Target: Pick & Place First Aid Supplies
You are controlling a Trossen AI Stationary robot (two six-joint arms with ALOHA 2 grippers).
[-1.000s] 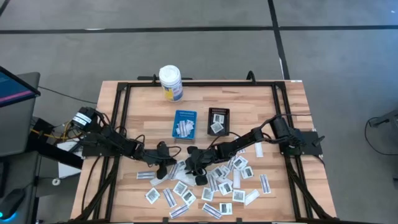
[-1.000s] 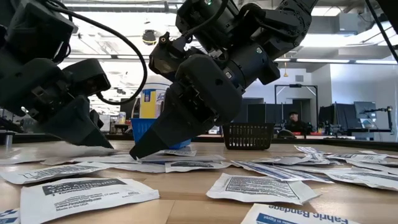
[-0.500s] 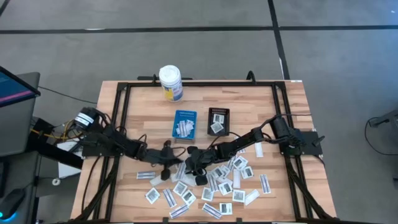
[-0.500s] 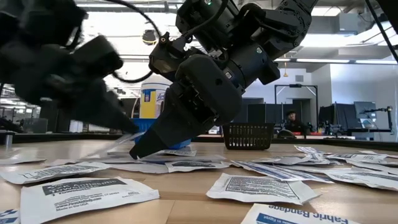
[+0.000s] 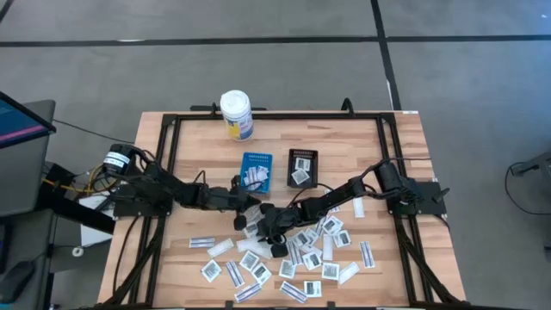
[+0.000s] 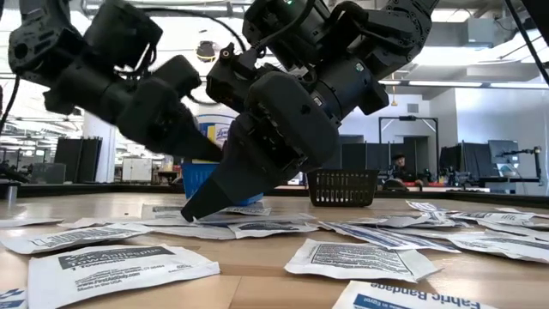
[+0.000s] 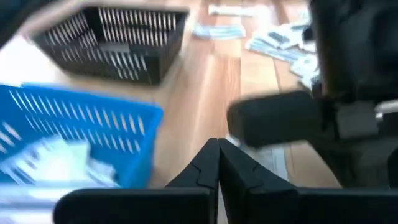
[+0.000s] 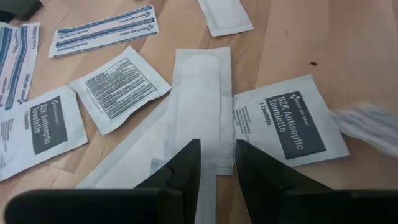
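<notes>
Several small white packets [image 5: 301, 254] lie flat on the wooden table toward its near edge. My left gripper [image 5: 251, 201] is shut and raised just near of the blue tray [image 5: 256, 170]. A white packet [image 5: 241, 221], blurred in the right wrist view [image 8: 367, 121], shows below it. My right gripper [image 8: 217, 165] is open, its fingertips low at the table [image 6: 184, 210]. They stand on either side of the near end of a long narrow white strip [image 8: 202, 99], which lies flat. My left gripper [image 7: 217, 155] has its two fingers closed together on the white packet, and the fingers themselves hide the place of contact. The packet seems to hang below them, clear of the table. My right gripper is down at the strip; I cannot tell whether it touches it.
A black tray [image 5: 301, 166] with a packet in it stands right of the blue tray, which also holds packets. A white bottle with a yellow label [image 5: 236, 114] stands at the far edge. A black frame [image 5: 164, 155] borders the table.
My left gripper has shut at the packets, risen from the table and swung toward the far edge and the blue tray, rolling as it went. A white packet has come up with it.
</notes>
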